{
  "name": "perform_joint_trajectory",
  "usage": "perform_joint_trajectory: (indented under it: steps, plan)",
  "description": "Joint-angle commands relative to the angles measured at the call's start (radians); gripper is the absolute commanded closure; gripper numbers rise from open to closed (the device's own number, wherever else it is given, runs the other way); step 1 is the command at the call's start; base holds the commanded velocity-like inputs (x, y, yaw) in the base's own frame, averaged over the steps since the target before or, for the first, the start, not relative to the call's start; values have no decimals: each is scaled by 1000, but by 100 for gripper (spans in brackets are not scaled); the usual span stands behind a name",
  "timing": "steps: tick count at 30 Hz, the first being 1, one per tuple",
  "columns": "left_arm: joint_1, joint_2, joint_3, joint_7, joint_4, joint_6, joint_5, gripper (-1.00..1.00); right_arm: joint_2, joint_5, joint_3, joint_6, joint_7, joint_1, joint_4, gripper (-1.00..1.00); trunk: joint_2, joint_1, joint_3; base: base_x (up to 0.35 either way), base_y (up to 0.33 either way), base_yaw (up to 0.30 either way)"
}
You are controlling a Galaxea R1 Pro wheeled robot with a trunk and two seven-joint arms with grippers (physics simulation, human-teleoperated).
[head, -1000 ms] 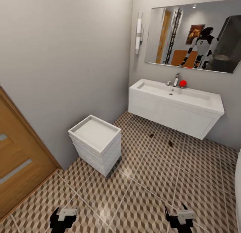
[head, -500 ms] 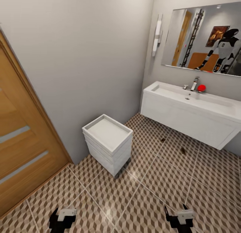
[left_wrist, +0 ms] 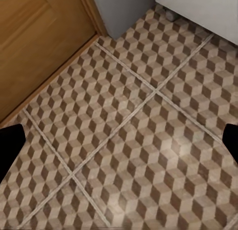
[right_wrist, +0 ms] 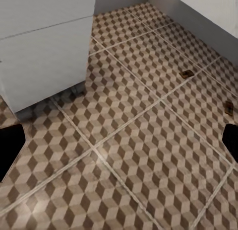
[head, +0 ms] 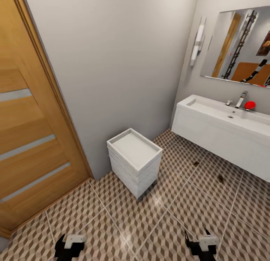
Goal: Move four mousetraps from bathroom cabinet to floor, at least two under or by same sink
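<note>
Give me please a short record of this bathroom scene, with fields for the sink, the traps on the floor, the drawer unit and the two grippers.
sink: white basin, chrome tap, red object beside the tap
mousetraps: two on the floor below the sink, and
drawer unit: white, near the wooden door
left gripper: open, empty
right gripper: open, empty

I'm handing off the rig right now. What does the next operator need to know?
Left claw: open, empty. Right claw: open, empty. Both hang low over the bathroom floor.
First mousetrap and second mousetrap lie on the tiles by the bathroom sink, so the sink condition looks met.
Left to do: bring two more from the cabinet onto this floor.
</note>
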State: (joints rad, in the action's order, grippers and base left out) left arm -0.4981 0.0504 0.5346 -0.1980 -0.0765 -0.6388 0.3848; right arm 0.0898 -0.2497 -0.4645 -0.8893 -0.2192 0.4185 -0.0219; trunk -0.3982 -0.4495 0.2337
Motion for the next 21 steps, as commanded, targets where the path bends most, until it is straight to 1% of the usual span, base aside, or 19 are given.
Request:
perform_joint_trajectory:
  steps: [1,21]
  plan:
    - [-1,-1,8,-4,-3,-4,3,-100,0,-6,-9,-2,-3,0,-1,-100,-2,-1,1,0,0,267]
    - [-1,-1,8,-3,-3,-4,3,-100,1,-6,-8,1,-3,0,-1,-100,-2,-1,-13,0,0,267]
